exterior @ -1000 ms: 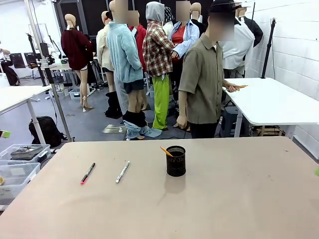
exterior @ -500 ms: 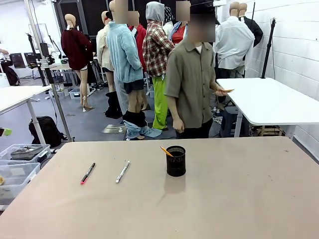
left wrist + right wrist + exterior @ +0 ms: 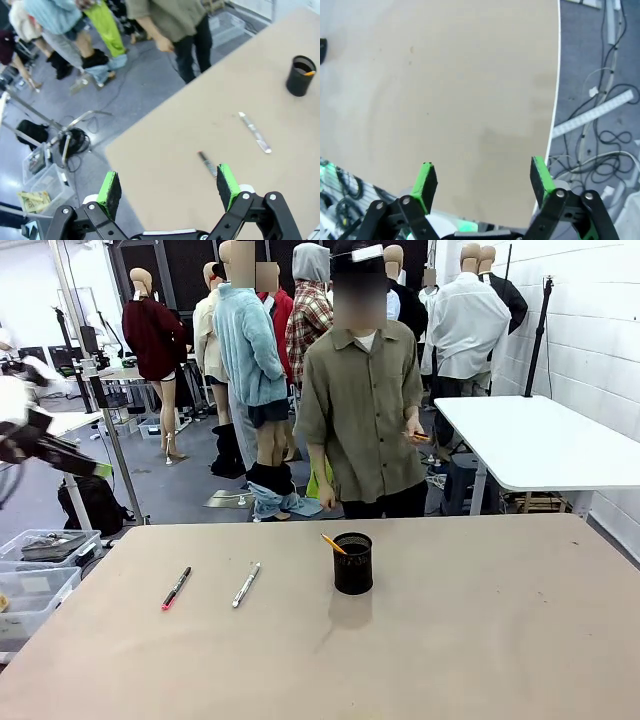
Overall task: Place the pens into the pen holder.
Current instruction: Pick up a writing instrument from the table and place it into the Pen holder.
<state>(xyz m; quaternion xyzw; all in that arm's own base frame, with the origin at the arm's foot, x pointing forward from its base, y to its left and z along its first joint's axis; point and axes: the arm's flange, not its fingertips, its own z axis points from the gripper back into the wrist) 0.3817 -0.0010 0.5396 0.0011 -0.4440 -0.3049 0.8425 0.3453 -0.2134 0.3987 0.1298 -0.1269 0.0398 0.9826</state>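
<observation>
Front view: pen holder [image 3: 353,565] upright mid-table, orange pencil [image 3: 333,543] leaning out of it. White pen [image 3: 246,584] and black pen [image 3: 176,588] lie flat to its left, apart.
Left wrist: left gripper [image 3: 169,186] spread wide, empty, high off the table's left side.
Right wrist: right gripper [image 3: 482,180] spread, empty, over the table [image 3: 445,75] edge.

My left gripper [image 3: 169,187] is made of black linkage fingers with round silver screws at the joints. They end in bright green pads [image 3: 111,194], and white rounded housing sits behind the knuckles. My right gripper [image 3: 483,181] is built alike, with black links, silver pins and green tips, and a green light below its base.
</observation>
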